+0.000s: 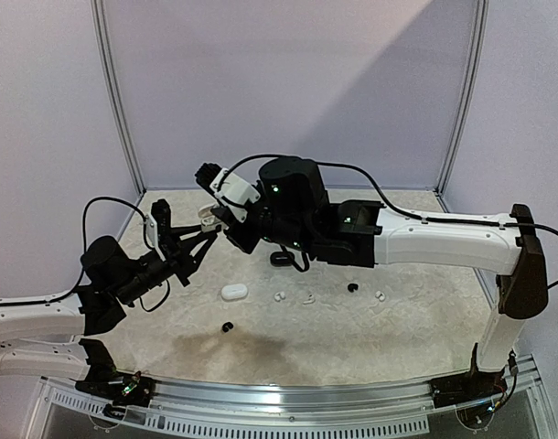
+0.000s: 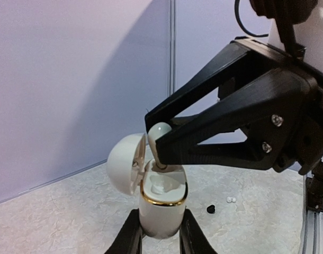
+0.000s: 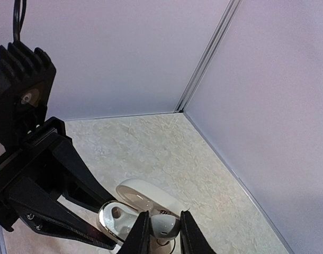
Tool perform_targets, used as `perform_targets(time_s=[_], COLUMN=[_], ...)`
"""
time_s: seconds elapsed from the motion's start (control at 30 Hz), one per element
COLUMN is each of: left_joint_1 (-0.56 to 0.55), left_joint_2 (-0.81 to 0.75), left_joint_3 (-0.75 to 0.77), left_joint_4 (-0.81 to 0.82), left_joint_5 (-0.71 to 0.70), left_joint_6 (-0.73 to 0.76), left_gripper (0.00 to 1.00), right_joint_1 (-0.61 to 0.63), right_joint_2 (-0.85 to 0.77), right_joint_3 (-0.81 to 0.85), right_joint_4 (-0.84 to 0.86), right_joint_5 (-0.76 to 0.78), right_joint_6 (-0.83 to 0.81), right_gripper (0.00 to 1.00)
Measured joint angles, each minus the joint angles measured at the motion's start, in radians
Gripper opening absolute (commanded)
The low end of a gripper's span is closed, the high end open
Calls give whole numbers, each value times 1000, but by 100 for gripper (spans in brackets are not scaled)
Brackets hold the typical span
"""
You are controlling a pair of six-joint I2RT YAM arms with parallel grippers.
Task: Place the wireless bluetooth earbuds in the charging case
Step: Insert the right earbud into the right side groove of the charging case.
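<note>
Spanning the cell floor, the pale marbled table (image 1: 416, 320) carries the loose parts. The left claw (image 2: 160, 235) is clamped on the base of the white, gold-rimmed charging case (image 2: 161, 203), holding it upright above the table with its domed lid (image 2: 125, 164) hinged open to the left. The right claw (image 3: 164, 233) is pinched on one glossy white earbud (image 2: 159, 130), stem down at the case's open mouth; the stem appears to touch the well, though seating cannot be confirmed. On the table lie a white oval case (image 1: 233, 292), small white earbuds (image 1: 279, 296) and tiny black earbuds (image 1: 228, 326), well apart from both claws.
</note>
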Motion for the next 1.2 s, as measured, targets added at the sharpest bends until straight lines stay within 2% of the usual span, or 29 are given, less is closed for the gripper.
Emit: perform_targets(time_s=[0.53,0.73,0.93,1.2], left_joint_1=[0,0,0,0], left_joint_2=[0,0,0,0], left_joint_3=[0,0,0,0], left_joint_4=[7,6,5,4], left_joint_5=[0,-2,-3,-4], left_joint_6=[2,2,2,2], left_gripper=[0,0,0,0], right_joint_1=[-1,-1,-2,-3], right_joint_2=[12,12,12,12], right_joint_3=[13,14,14,14], right_joint_4=[-10,-10,-14,-16], right_joint_5=[0,5,8,4], right_joint_6=[-14,-11,6,24], right_gripper=[21,26,19,25])
